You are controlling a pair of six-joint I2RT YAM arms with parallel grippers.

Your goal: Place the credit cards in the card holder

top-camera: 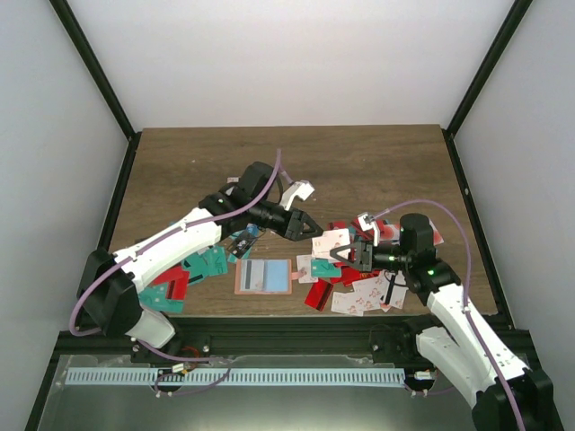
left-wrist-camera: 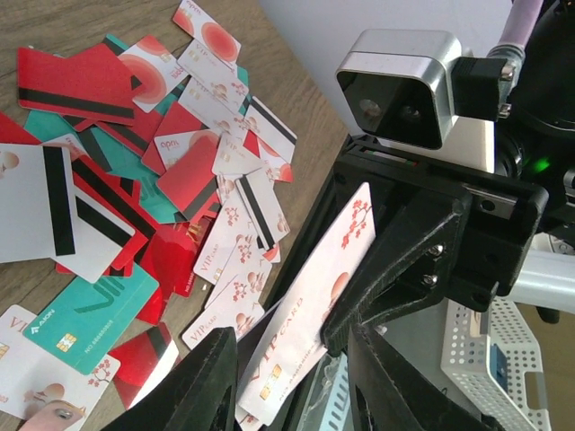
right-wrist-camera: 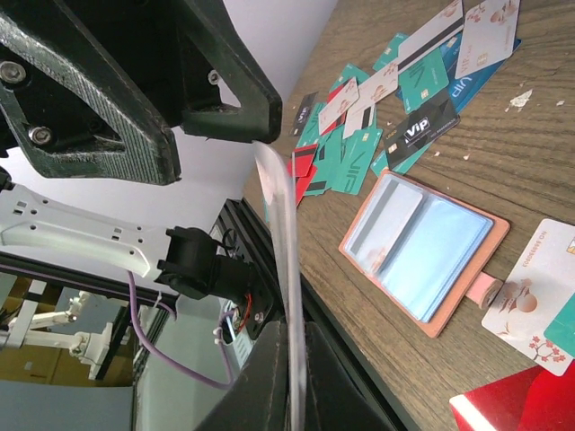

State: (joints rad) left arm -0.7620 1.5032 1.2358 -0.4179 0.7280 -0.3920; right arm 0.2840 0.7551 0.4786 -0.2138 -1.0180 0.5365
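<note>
The right gripper (right-wrist-camera: 289,359) pinches a white VIP card (left-wrist-camera: 310,296) aloft, the left gripper (left-wrist-camera: 287,364) with jaws apparently parted around its free end: close squarely before the right releases, then aim for the card holder (top-camera: 263,277) lying unfolded on the table (top-camera: 377,162).

The white card (left-wrist-camera: 314,278) has a lower corner hidden behind the left gripper (left-wrist-camera: 289,346). From above, the right arm (top-camera: 454,314) covers part of the card pile (top-camera: 355,296) at the front edge of the tabletop (top-camera: 377,171).
</note>
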